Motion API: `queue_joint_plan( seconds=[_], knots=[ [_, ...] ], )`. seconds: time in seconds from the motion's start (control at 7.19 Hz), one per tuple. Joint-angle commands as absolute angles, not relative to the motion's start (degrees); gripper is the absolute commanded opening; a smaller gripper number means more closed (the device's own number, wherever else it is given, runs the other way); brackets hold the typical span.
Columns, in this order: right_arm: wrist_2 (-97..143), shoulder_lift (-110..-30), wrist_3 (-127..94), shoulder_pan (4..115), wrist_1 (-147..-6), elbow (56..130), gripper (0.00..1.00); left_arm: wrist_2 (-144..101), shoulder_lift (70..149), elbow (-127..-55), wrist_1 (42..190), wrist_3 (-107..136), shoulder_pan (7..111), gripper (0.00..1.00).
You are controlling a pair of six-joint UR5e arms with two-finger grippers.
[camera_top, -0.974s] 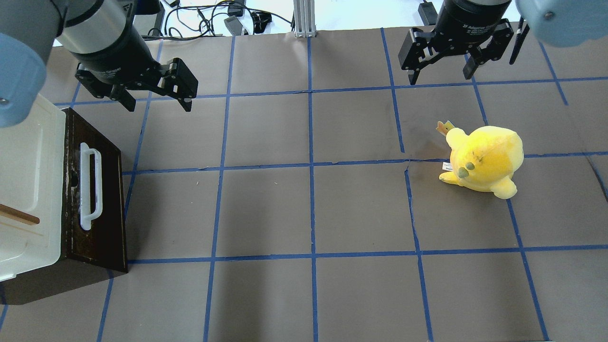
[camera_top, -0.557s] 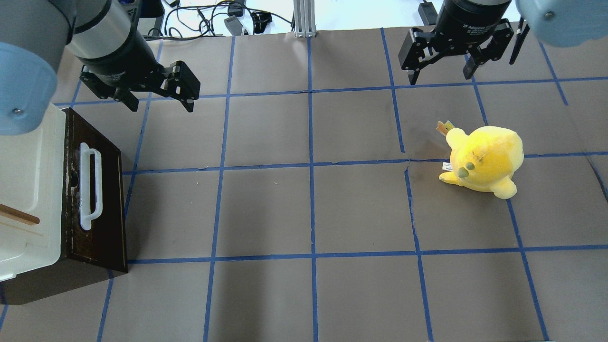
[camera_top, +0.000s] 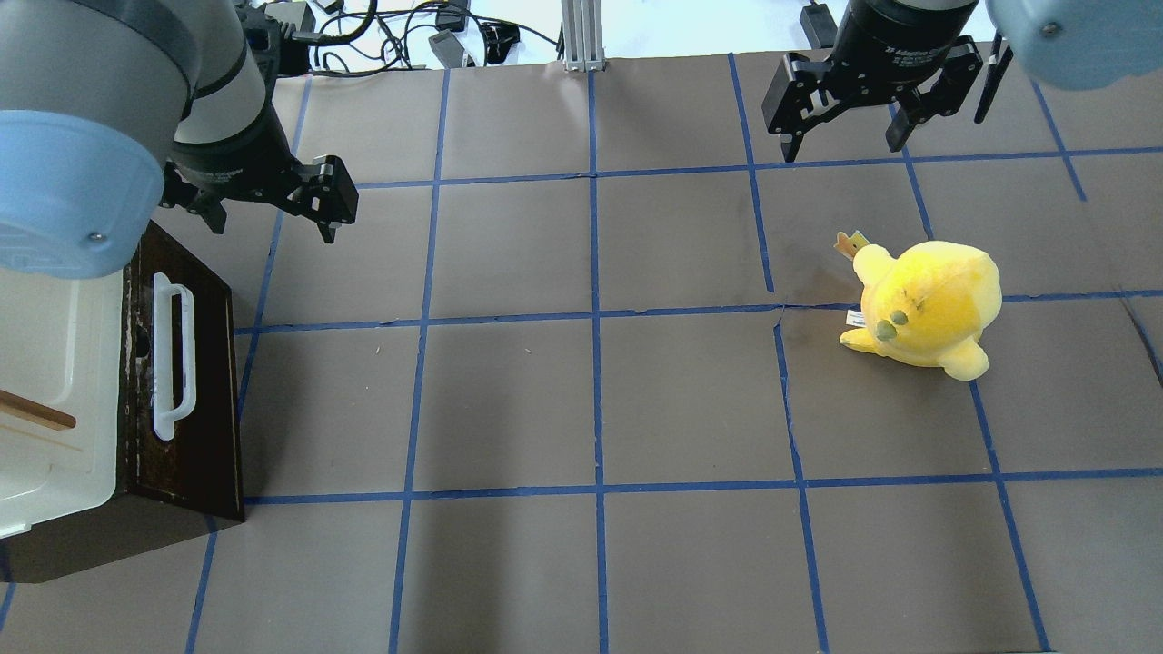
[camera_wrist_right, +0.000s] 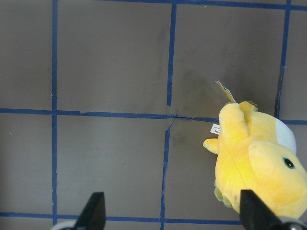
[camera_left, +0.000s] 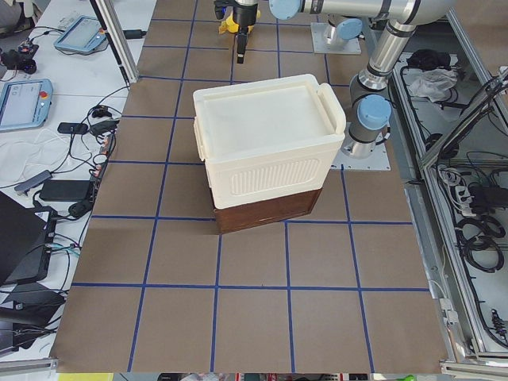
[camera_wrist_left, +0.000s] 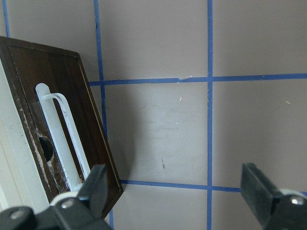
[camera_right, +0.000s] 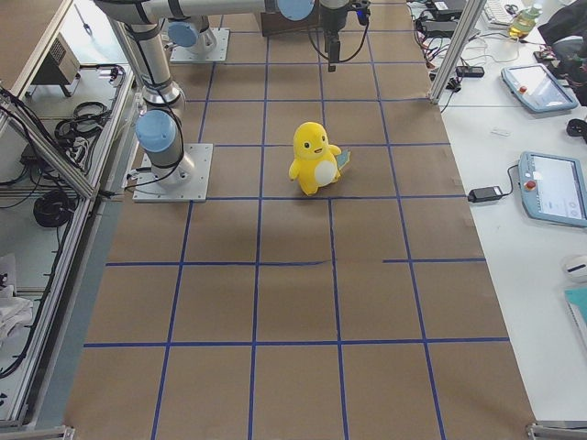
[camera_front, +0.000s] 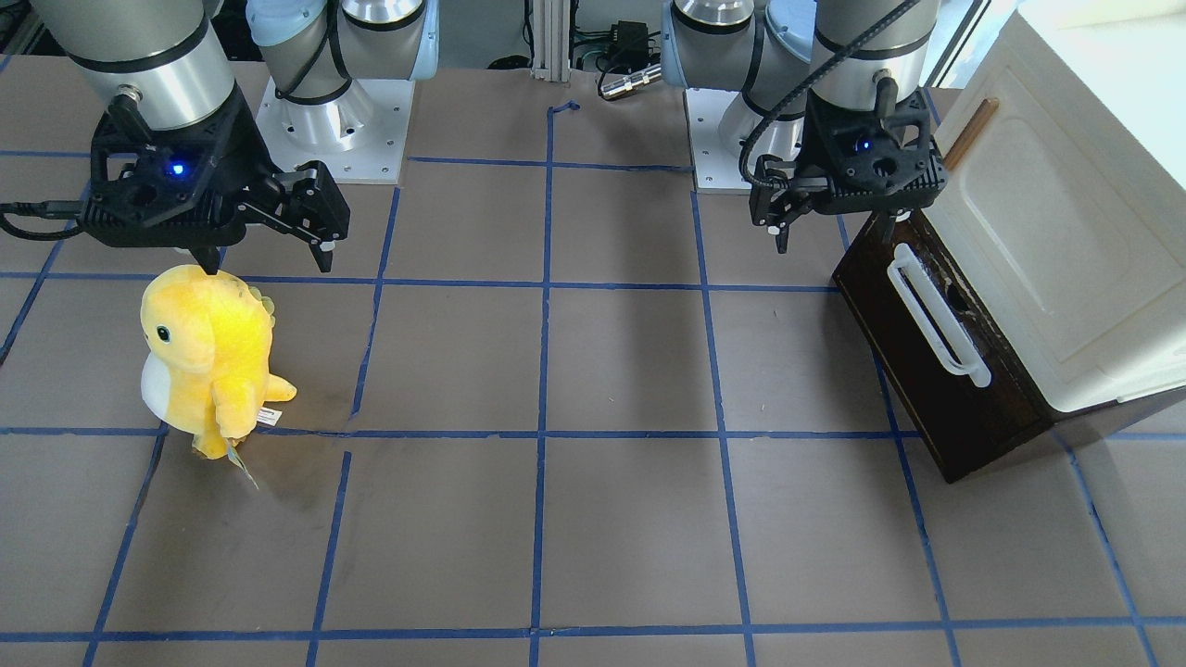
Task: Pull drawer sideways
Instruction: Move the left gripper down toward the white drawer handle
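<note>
The dark brown drawer with its long white bar handle sits under the cream cabinet at the table's left edge. Only its front shows; the inside is hidden. It also shows in the front-facing view and the left wrist view. My left gripper is open and empty, hovering just past the drawer's far corner, apart from the handle. My right gripper is open and empty at the far right.
A yellow plush toy stands on the right half of the table, below the right gripper. The cream cabinet has a small brown wooden handle on top. Blue tape lines grid the brown table.
My left gripper has moved nearer and a little left, toward the drawer's far corner, and its arm now covers part of the cabinet. The right arm and the toy have not moved.
</note>
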State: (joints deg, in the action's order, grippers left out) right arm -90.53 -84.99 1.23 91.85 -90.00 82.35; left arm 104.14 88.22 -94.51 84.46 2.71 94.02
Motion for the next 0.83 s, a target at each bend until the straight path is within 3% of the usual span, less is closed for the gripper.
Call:
queue_joint_plan(
  seconds=[0.0,0.28,0.7],
  knots=[
    [-90.5,-85.0,1.2,91.8,-90.0,82.4,1.0,110.3,89.2,-97.5,84.4,4.5,94.6,1.0],
    [-90.5,-85.0,1.2,91.8,-90.0,82.4,1.0,115.8,91.9,-102.8,82.7,4.7,95.6,1.0],
    [-90.5,-85.0,1.2,91.8,-90.0,82.4,1.0,137.4,97.0,-105.0,82.6,4.7,97.8,1.0]
  ],
)
